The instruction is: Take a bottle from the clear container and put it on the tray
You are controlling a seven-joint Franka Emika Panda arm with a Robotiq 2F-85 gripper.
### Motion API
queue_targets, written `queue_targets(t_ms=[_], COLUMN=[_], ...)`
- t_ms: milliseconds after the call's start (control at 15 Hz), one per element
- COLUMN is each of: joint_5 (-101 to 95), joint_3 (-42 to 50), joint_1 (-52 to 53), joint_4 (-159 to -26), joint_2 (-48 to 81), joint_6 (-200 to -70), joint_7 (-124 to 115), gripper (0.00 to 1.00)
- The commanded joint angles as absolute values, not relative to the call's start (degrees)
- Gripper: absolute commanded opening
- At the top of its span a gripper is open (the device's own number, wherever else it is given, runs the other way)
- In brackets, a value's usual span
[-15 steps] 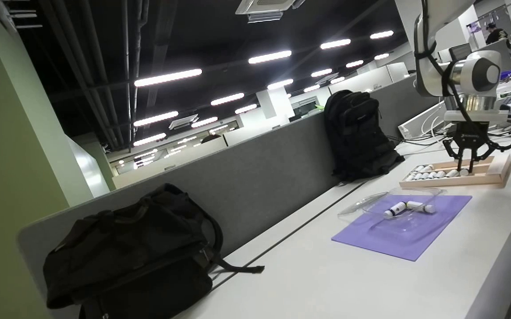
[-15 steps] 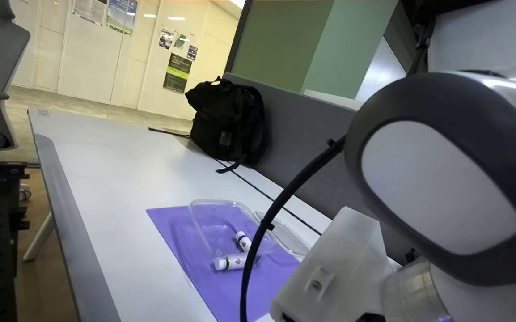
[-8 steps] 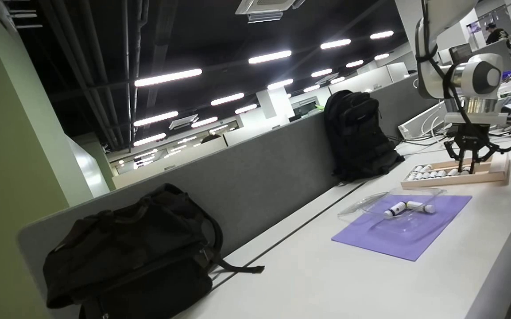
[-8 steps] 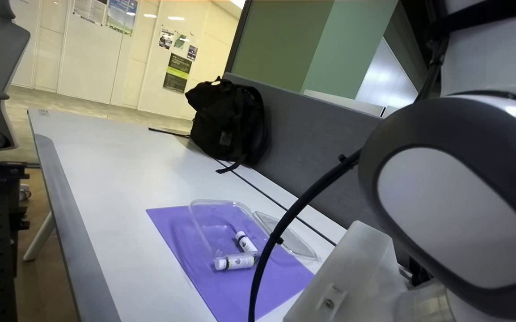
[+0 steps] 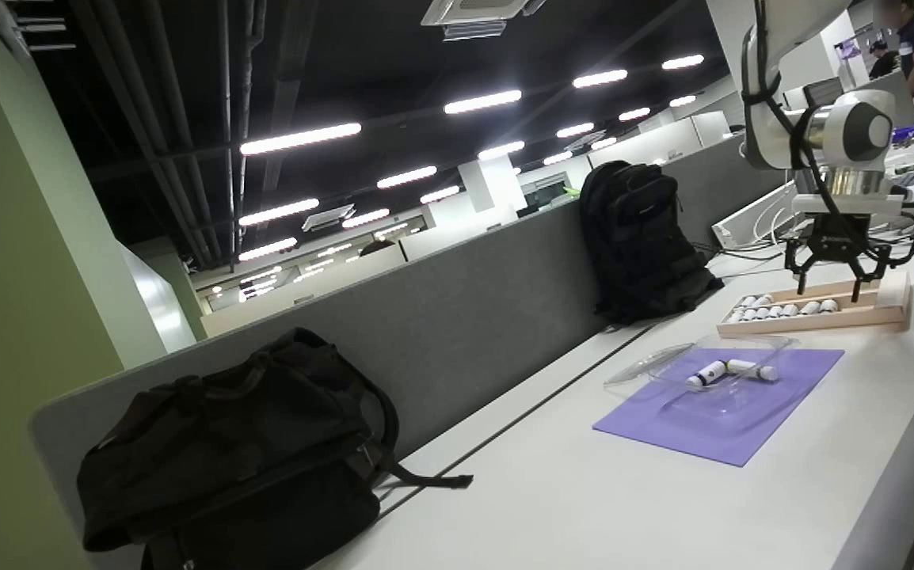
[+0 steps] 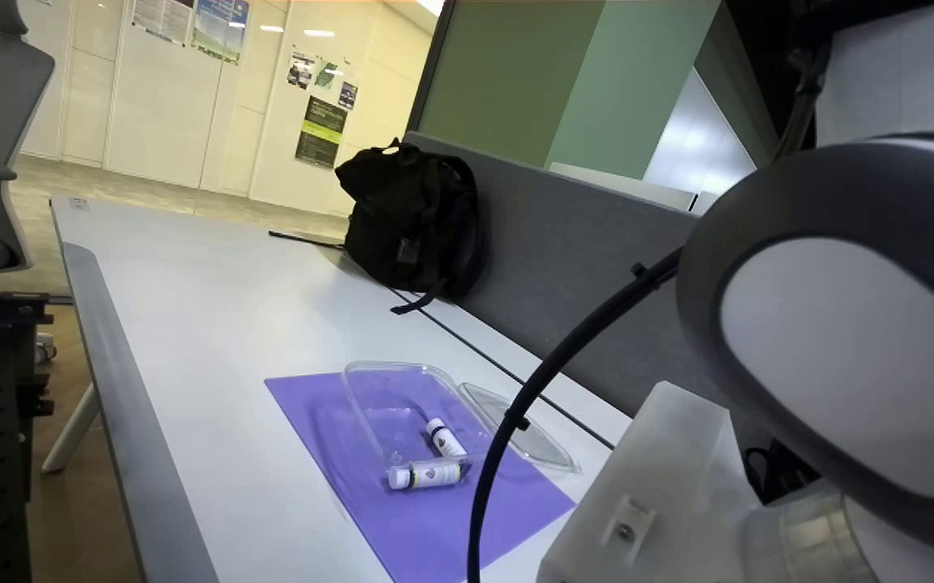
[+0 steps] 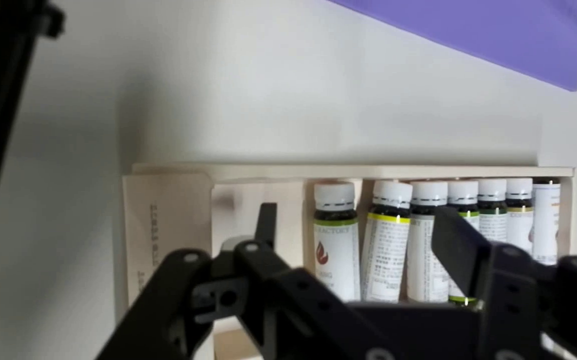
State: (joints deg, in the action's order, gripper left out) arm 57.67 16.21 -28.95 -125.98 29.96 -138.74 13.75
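Note:
In an exterior view, my gripper point(image 5: 829, 291) hangs just above the light-wood tray point(image 5: 782, 325), jaws spread apart. The wrist view shows nothing gripped between its fingers point(image 7: 461, 245). Below them, inside the tray, a white-capped bottle with a green band and red drop mark point(image 7: 337, 255) lies apart from a row of similar bottles; the neighbour with a yellow band point(image 7: 387, 250) leans slightly. The lower ends of these are hidden behind the gripper. Two more bottles point(image 6: 435, 474) point(image 6: 444, 438) lie in the clear container point(image 6: 392, 417), seen in both exterior views.
The container rests on a purple mat point(image 5: 742, 443), with a clear lid point(image 6: 520, 429) beside it. Black backpacks point(image 5: 639, 245) point(image 5: 243, 451) lean on the grey partition point(image 5: 496, 317). A black cable point(image 6: 552, 364) runs along the arm. Cables and equipment lie behind the tray.
The jaws have gone from nearly together at a bottle in the tray to wide apart, and the gripper has risen a little. That bottle stays in the tray. A person has appeared in the background.

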Motion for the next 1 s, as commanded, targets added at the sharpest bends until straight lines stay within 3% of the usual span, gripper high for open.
queue_targets(t_ms=[0,133,733,933], joint_5=[52.5,51.5,53.6,52.6], joint_3=[18.4,19.0,17.3,16.7], joint_1=[-28.9,-29.1,-29.0,-28.0], joint_4=[-127.5,-127.4,-125.1,-124.5], joint_2=[26.3,26.4,30.2,31.8], joint_6=[-134.6,-135.9,-142.5,-144.0], joint_7=[12.7,13.2,12.2,10.6], gripper=[0.61,0.64,0.02,0.00])
